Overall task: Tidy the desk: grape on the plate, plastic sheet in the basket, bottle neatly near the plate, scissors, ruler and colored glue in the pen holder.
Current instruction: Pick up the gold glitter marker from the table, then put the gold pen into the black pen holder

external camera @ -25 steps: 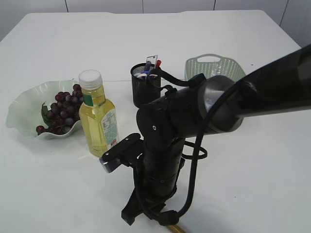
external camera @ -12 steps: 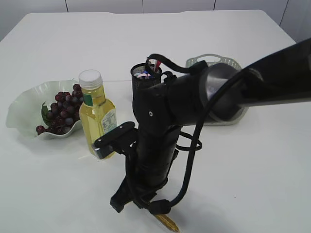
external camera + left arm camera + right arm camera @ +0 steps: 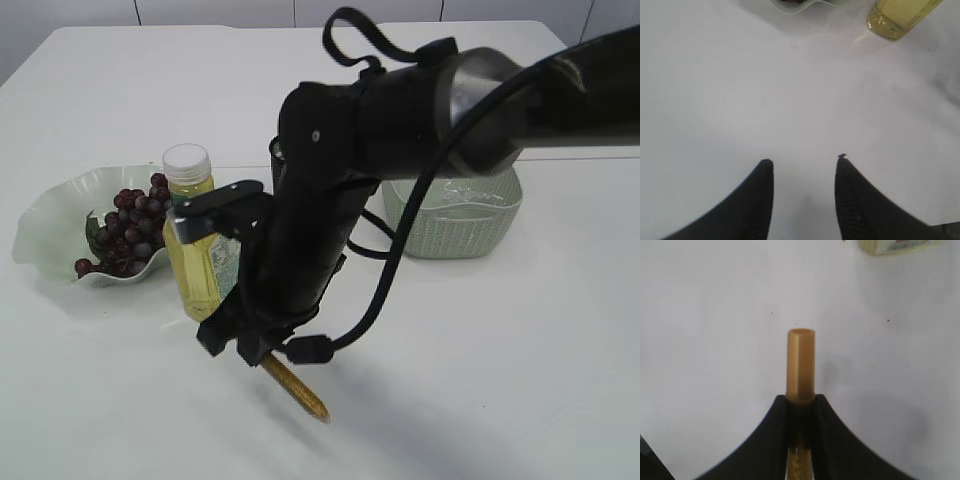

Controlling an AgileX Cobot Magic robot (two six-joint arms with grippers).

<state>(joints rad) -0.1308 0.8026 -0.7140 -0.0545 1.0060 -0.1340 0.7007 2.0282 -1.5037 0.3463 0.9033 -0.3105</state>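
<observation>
The gold glitter glue stick (image 3: 296,389) hangs above the near table (image 3: 520,380), pinched in the right gripper (image 3: 800,401). It looks bound for the pen holder (image 3: 277,153), far behind the bottle (image 3: 195,240). Left gripper (image 3: 804,166) gapes empty.

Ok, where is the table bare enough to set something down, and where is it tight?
Bare: the white table front right of the pale green slatted basket, and the far side behind it. Tight: the left, where the yellow-liquid plastic bottle stands beside the wavy green plate of grapes, with the right gripper and its gold glitter glue stick just in front.
</observation>
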